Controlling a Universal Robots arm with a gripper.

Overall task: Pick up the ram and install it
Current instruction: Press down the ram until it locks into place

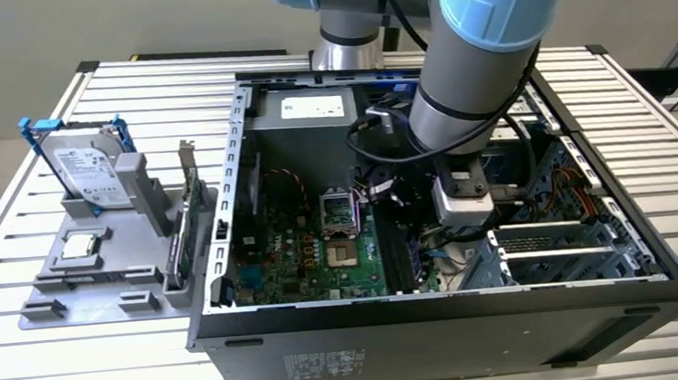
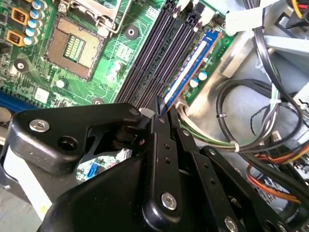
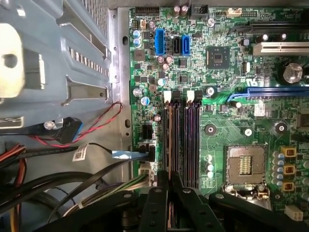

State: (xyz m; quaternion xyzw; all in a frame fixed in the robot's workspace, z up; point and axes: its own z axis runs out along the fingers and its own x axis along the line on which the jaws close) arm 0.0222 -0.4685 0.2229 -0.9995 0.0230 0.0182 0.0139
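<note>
One ram stick is held on edge above the motherboard slots, the gripper closed on its top edge (light, stiff, fragile; grip edges only).

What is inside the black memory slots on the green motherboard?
A long, thin ram stick with a white label is held above the slots; the black slots look empty. The black gripper covers their near ends.
</note>
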